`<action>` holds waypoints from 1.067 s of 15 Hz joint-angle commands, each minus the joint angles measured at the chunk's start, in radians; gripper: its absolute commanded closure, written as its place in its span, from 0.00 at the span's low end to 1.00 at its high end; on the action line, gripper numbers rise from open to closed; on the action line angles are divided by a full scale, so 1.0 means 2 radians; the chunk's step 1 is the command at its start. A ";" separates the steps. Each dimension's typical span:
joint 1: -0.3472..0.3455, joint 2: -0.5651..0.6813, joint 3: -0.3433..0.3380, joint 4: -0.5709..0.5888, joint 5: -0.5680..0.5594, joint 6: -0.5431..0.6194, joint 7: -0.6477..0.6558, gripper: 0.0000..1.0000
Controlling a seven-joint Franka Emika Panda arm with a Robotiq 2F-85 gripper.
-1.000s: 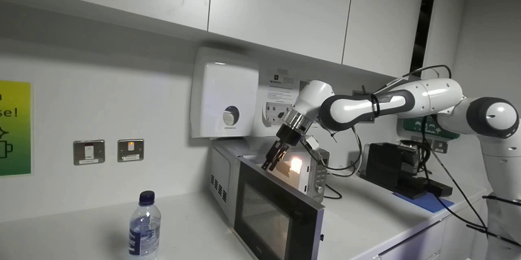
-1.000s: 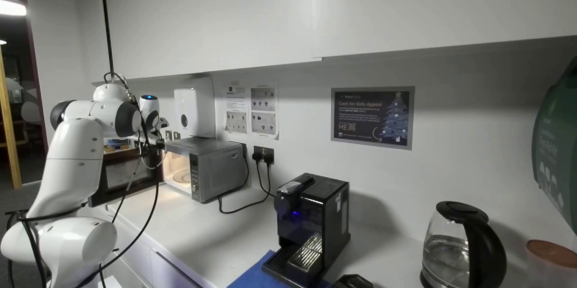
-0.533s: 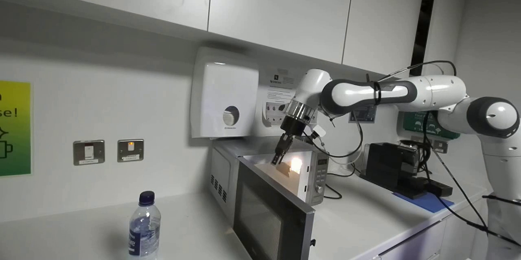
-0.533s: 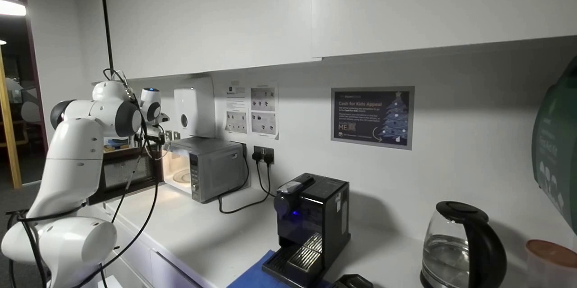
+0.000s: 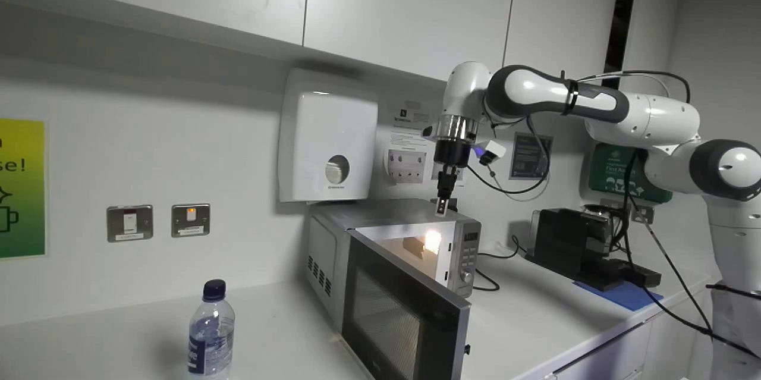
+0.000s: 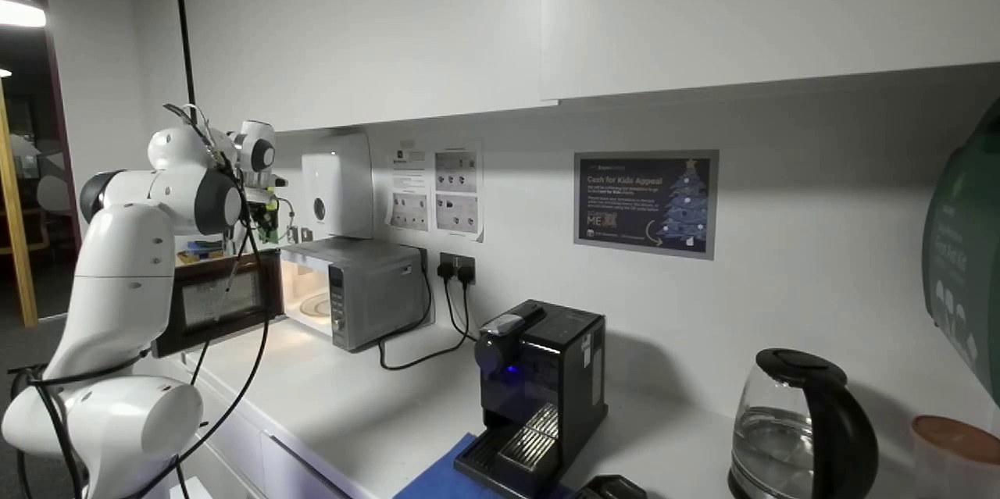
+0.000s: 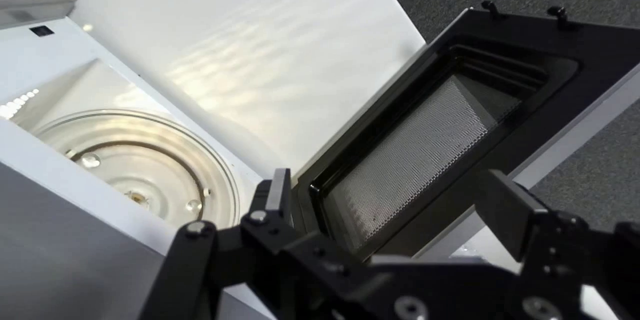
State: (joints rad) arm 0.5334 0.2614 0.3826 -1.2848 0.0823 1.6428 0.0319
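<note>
The silver microwave [image 5: 327, 261] stands on the counter with its door [image 5: 410, 297] swung wide and its inside lit. My gripper [image 5: 442, 207] hangs in the air above the door and the front opening, pointing nearly straight down and touching nothing that I can see. In the wrist view the gripper [image 7: 392, 195] has its jaws spread far apart with nothing held. Through that gap shows the dark inner face of the door [image 7: 425, 149], lower down. Left of the jaws, a glass turntable [image 7: 150, 180] lies in the bare-looking cavity.
A water bottle [image 5: 211, 332] with a dark cap stands on the counter beside the microwave. Further along are a black coffee machine [image 6: 539, 397] on a blue mat and a glass kettle [image 6: 797, 421]. Wall cabinets [image 5: 410, 17] overhang the arm; a paper dispenser [image 5: 330, 130] is behind.
My gripper has risen from the door's top edge and turned from slanted to nearly upright, shifting toward the control-panel side. The open door has swayed slightly, out and then back in.
</note>
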 commanded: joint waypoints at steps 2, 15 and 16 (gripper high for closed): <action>0.011 -0.014 0.002 0.040 -0.028 -0.057 -0.002 0.00; 0.077 -0.108 0.005 0.016 -0.175 -0.050 0.103 0.00; 0.082 -0.116 0.006 0.013 -0.188 -0.051 0.120 0.00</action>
State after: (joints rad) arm 0.6787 0.1059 0.3906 -1.2105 -0.2185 1.5559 0.1876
